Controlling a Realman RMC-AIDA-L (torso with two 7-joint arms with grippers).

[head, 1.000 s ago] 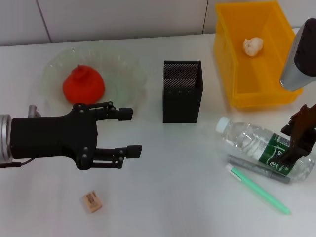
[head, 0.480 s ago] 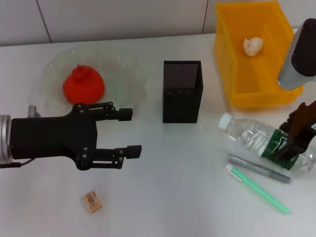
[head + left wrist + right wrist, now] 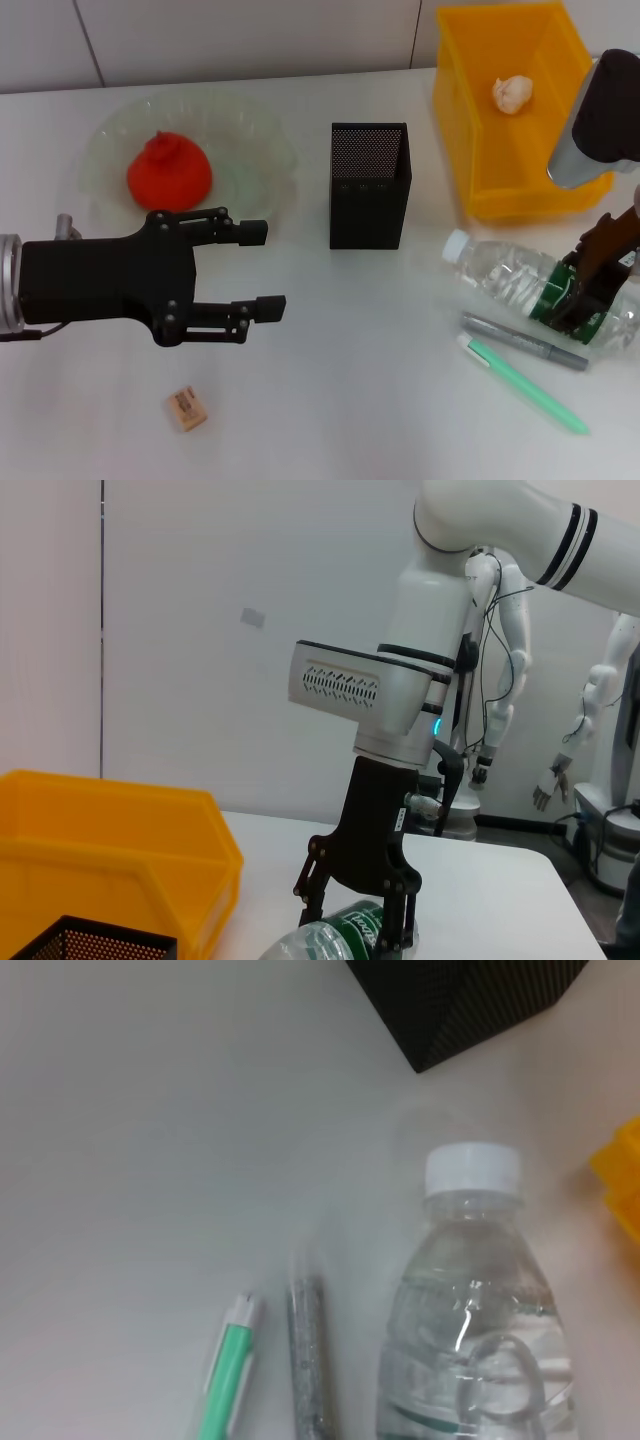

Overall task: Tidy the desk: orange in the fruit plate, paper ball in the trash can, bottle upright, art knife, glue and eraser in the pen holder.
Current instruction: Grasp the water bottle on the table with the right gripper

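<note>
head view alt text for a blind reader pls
The right tool grips a lying bottle beside two pens, near the trash can holding a paper ball. The left tool hovers open above an eraser, near an orange in the fruit plate.

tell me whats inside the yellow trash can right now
Only the paper ball shows inside the trash can, lying toward its far end. The right arm covers the bin's near right corner, so that part of the floor cannot be seen.

Black linkage end effector (image 3: 258, 268), silver-white wrist housings.
</note>
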